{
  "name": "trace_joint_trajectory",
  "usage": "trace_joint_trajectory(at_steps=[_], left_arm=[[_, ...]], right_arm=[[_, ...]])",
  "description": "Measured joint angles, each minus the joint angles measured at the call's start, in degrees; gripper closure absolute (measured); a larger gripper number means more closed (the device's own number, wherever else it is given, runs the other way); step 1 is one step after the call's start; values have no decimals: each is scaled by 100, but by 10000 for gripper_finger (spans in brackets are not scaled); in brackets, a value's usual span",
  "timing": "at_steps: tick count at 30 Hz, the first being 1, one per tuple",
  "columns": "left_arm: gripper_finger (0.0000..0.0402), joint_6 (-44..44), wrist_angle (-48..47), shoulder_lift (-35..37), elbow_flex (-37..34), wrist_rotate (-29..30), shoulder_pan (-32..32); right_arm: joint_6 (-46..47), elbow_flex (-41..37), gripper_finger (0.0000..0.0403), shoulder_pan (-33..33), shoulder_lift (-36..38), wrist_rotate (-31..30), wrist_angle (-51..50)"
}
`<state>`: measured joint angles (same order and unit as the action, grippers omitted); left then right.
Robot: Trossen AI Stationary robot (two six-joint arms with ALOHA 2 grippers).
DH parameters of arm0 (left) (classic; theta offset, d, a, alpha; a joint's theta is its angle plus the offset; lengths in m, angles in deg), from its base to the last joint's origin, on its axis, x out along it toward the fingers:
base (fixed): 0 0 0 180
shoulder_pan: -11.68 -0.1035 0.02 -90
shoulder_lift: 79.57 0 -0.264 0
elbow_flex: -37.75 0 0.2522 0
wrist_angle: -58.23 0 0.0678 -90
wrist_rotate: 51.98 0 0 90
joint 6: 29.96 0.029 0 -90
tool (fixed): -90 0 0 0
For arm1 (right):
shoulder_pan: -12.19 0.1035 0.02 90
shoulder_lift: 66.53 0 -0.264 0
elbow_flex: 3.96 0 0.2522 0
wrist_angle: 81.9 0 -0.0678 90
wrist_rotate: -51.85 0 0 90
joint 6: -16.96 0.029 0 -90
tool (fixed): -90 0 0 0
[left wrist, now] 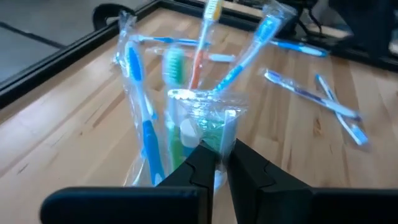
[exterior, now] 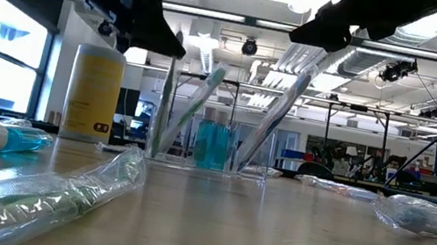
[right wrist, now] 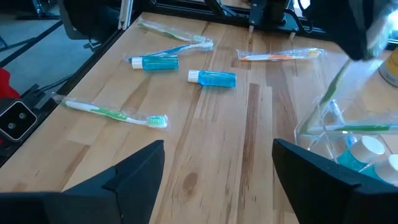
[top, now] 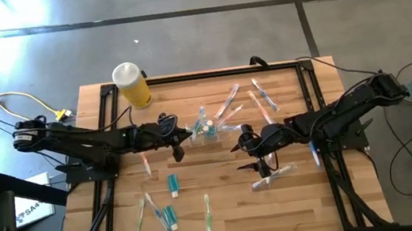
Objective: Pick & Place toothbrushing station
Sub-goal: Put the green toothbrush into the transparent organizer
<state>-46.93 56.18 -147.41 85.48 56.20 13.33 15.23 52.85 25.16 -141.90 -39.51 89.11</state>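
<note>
The small clear container (top: pixel 208 129) stands upright on its base at mid-table, holding several wrapped toothbrushes (left wrist: pixel 140 106) and teal-ended tubes (exterior: pixel 213 144). My left gripper (left wrist: pixel 221 167) is at the container's left side, just above its rim. Its fingers are almost together on a clear-wrapped green toothbrush (left wrist: pixel 211 124) that reaches down into the container. My right gripper (right wrist: pixel 217 168) hovers open, right of the container (right wrist: pixel 348 143), with nothing between its fingers. More toothbrushes (top: pixel 208 217) and tubes (top: pixel 174 184) lie flat on the table. My left gripper pinches the toothbrush's clear wrapper (left wrist: pixel 214 146) between its two fingers, coming from the table's left and slanting slightly down. The fingers themselves hide the exact place of contact. The toothbrush hangs nearly upright below the fingertips (exterior: pixel 167 96), its lower end inside the container.
A yellow bottle with a white cap (top: pixel 132 85) stands at the far left. Loose toothbrushes lie at the far right (top: pixel 263 96), near left (top: pixel 139 224) and under my right arm (top: pixel 272 175). Two tubes (right wrist: pixel 212 77) and an orange toothbrush (right wrist: pixel 280 55) lie left of centre.
</note>
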Motion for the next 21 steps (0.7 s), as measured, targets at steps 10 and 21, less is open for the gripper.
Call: trace_joint_trajectory(at_steps=[10,21], left_arm=[[353,181,272,-330,-4,24,-53],[351,467,485,-104,-2,26,-53]], right_arm=[[-8,20,113,-2,-351,-20,169],[-155,-2,113,-2,-468,-9,75]])
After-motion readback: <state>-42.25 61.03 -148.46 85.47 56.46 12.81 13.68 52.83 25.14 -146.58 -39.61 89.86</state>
